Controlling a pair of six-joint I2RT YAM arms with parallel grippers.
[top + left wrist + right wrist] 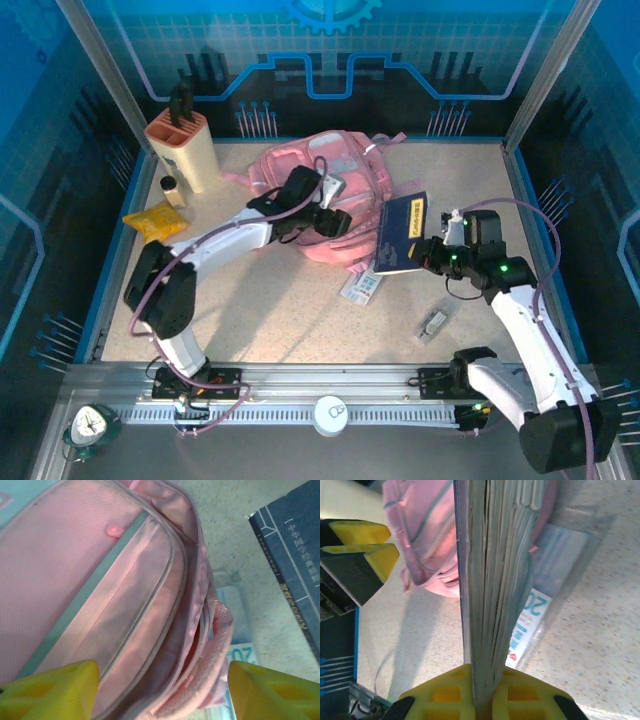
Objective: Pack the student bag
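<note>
1. Item: large pink fabric backpack [300, 165], lying flat at the middle rear of the speckled surface [300, 330]. A zip gap shows along the edge that faces the right arm.
2. Left hand [335, 222]: poised over the backpack, yellow fingers [50, 692] spread wide and holding nothing. Pink fabric lies between and below them.
3. Right hand [430, 250]: pressed together on the lower edge of a thick dark-blue book [403, 232]. The book is held on edge, just beside the backpack's right side.
4. Step in hand, as judged: getting the book into the backpack.
   - Lower your left hand onto the upper lip of the zip gap, pinch one layer only, and lift so the mouth stands wide.
   - Tilt the book down to match the gap.
   - Lead with the bound edge, since the page edges look loose and may catch on the zip.
5. Hazard: a clear plastic packet with a printed card [362, 285] lies near the book's lower corner. Carry the book over it rather than dragging across.
6. Release only once most of the book sits inside the backpack.
</note>
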